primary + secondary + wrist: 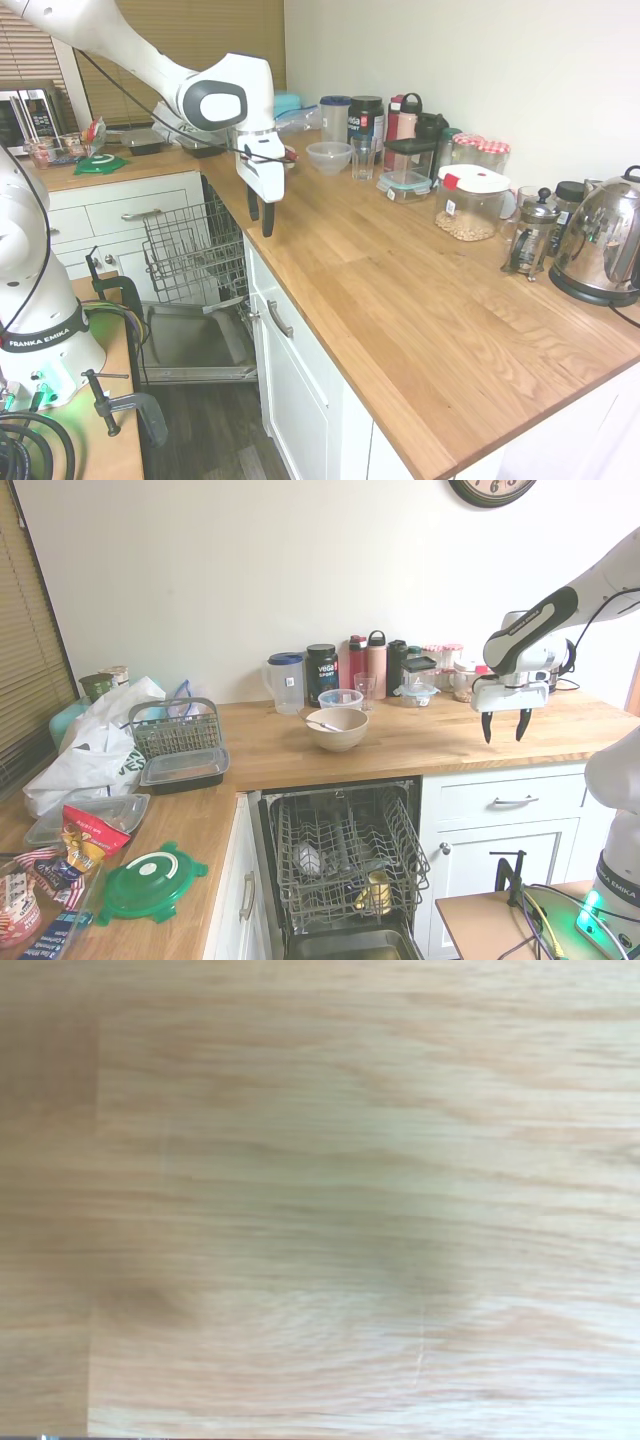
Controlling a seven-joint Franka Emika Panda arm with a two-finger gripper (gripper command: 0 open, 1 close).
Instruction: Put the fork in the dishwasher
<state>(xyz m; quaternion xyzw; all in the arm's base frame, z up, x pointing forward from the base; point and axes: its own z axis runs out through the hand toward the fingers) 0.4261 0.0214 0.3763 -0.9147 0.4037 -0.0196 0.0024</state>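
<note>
The fork is seen resting in the beige bowl on the countertop, well apart from the gripper (jaws apart, empty), so a careful approach over the handle is probably needed.

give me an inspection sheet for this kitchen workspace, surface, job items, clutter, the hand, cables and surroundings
Surface: wooden countertop, bare under the hand; the wrist view shows only wood grain.
Job's things: fork resting in the beige bowl; dishwasher open, rack pulled out.
Clutter: bottles and jars along the wall, kettle, French press, grey cutlery basket, green lid, bags.
Hand: hand open, empty, above the counter, apart from the bowl.
Cables: rig's and the kettle's cord.
Surroundings: white cabinets, blinds, wall clock.
</note>
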